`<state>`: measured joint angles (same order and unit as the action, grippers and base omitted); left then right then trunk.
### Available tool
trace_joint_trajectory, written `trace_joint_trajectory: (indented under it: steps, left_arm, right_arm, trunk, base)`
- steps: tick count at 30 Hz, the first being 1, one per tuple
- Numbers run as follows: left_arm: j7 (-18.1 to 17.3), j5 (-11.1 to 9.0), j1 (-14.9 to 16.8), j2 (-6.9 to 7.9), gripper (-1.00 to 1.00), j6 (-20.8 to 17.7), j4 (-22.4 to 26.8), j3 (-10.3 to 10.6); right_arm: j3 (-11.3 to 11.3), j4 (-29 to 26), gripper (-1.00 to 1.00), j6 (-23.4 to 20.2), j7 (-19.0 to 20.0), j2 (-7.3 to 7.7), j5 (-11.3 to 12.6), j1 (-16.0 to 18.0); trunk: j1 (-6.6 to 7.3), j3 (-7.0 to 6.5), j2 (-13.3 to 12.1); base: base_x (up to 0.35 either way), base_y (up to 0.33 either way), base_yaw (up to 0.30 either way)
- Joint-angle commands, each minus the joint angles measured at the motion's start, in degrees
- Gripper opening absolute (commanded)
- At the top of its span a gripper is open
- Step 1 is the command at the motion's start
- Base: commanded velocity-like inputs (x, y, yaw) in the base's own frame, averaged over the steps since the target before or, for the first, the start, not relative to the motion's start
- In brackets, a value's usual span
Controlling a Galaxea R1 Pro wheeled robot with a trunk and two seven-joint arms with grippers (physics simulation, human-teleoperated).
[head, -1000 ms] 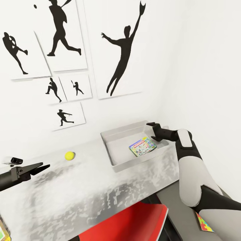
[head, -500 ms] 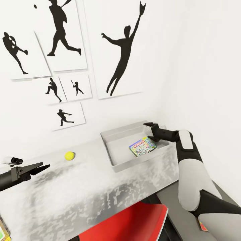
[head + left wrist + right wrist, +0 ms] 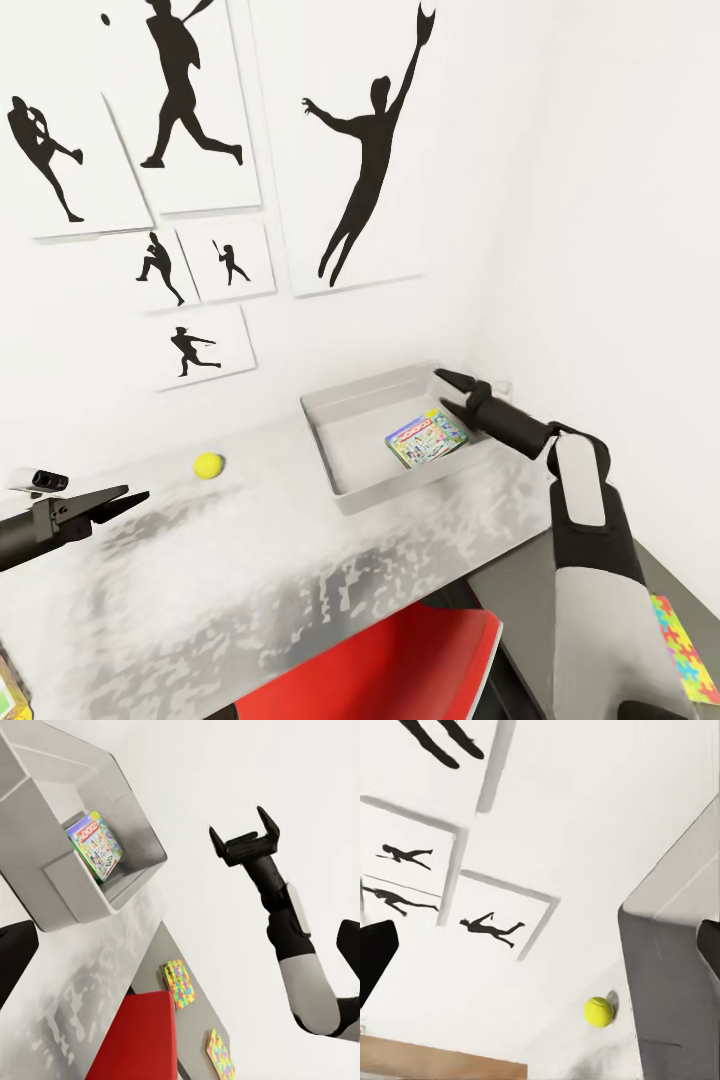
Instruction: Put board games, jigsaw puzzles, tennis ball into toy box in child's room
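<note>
Lying inside toy box [image 3: 345, 440]: board game [image 3: 427, 437].

White walls [image 3: 620, 200] meeting in a corner; six black sports silhouette pictures [image 3: 365, 150] on the left wall. A mottled light grey table [image 3: 300, 570] against them, joined to a lower dark grey section [image 3: 530, 610]. A red chair [image 3: 400, 665] tucked under the front edge.

One grey tub [image 3: 345, 478] on one desk [image 3: 300, 560]; one board game [image 3: 427, 437] inside the tub; one yellow-green ball [image 3: 208, 465]; two jigsaw sheets [image 3: 178, 983] [image 3: 220, 1055] in the left wrist view; six silhouette pictures [image 3: 345, 150] on the wall; two grippers [image 3: 452, 391] [image 3: 120, 500]; one red chair [image 3: 380, 665]
</note>
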<state>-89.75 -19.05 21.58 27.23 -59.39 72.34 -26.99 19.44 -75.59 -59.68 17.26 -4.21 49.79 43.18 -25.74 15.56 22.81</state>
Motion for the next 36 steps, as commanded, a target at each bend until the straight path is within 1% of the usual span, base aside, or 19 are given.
trace_joint_trajectory:
  steps: [1, 4, 5, 10, 11, 15, 16, 20, 23, 32, 36]
  left_arm:
    - [-0.2, 0.1, 0.0, 0.02, 1.00, -0.6, 0.0, 0.0]
    - [-0.2, 0.1, 0.0, 0.02, 1.00, -0.6, 0.0, 0.0]
    - [-0.2, 0.1, 0.0, 0.02, 1.00, -0.6, 0.0, 0.0]
    - [-0.2, 0.1, 0.0, 0.02, 1.00, -0.6, 0.0, 0.0]
    - [-0.2, 0.1, 0.0, 0.02, 1.00, -0.6, 0.0, 0.0]
    - [-0.2, 0.1, 0.0, 0.02, 1.00, -0.6, 0.0, 0.0]
    - [-0.2, 0.1, 0.0, 0.02, 1.00, -0.6, 0.0, 0.0]
    - [-0.2, 0.1, 0.0, 0.02, 1.00, -0.6, 0.0, 0.0]
    - [-0.2, 0.1, 0.0, 0.02, 1.00, -0.6, 0.0, 0.1]
    - [-0.2, 0.1, 0.0, 0.01, 1.00, -0.5, 0.0, 0.0]
    - [-0.2, 0.1, 0.0, 0.01, 1.00, -0.5, 0.0, 0.0]
  right_arm:
    - [0.0, -1.2, 1.00, -0.3, 2.2, 0.09, -0.6, -1.1]
    - [-0.2, -4.1, 1.00, -0.3, 6.3, 0.50, -0.6, -4.3]
    - [-0.4, -5.6, 1.00, -0.3, 8.8, 0.65, -0.7, -6.5]
    - [-0.5, -7.9, 1.00, -0.3, 13.8, 0.82, -0.7, -11.3]
    - [-0.5, -8.8, 1.00, -0.3, 15.6, 0.87, -0.8, -13.0]
    - [-0.5, -9.8, 1.00, -0.3, 18.9, 0.92, -1.0, -16.4]
    - [-0.5, -10.1, 1.00, -0.3, 20.2, 0.93, -1.1, -17.9]
    - [-0.4, -10.5, 1.00, -0.3, 22.0, 0.95, -1.3, -20.8]
    - [-0.4, -10.8, 1.00, -0.3, 22.5, 0.95, -1.4, -21.7]
    - [-0.5, -12.1, 1.00, -0.3, 22.6, 0.96, -1.8, -22.6]
    - [-0.4, -12.3, 1.00, -0.3, 22.4, 0.96, -1.9, -22.7]
  trunk:
    - [-0.04, 0.10, 0.1]
    - [-0.04, 0.10, 0.1]
    - [-0.04, 0.10, 0.1]
    - [-0.04, 0.10, 0.1]
    - [-0.04, 0.10, 0.1]
    - [-0.04, 0.10, 0.1]
    - [-0.04, 0.07, 0.1]
    - [-0.04, -0.15, 0.1]
    - [-0.04, -0.38, 0.1]
    - [-0.04, -1.17, 0.1]
    - [-0.04, -1.31, 0.1]
  base:
    - [0.000, 0.000, 0.000]
    - [0.000, 0.000, 0.000]
    - [-0.005, 0.000, 0.000]
    - [-0.045, 0.000, 0.000]
    - [-0.099, 0.000, 0.000]
    - [-0.088, 0.000, 0.000]
    - [-0.043, 0.000, 0.000]
    - [-0.024, 0.000, 0.000]
    - [-0.018, 0.000, 0.000]
    - [-0.128, 0.037, 0.000]
    - [-0.049, 0.018, 0.000]
